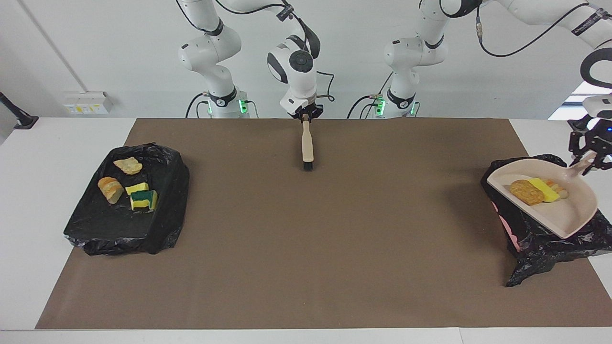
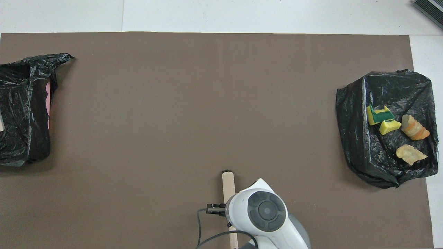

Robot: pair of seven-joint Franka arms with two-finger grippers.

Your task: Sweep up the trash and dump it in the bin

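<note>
Over the bin (image 1: 550,239), dustpan (image 1: 564,210) handle points toward the robots.

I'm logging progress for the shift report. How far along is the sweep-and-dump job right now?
Done: four pieces of trash lie on the black bag at the right arm's end.
In hand: the left gripper holds the beige dustpan, loaded with three pieces, over the bag-lined bin.
Left: tipping that load in. The right gripper is at the brush on the mat.
</note>
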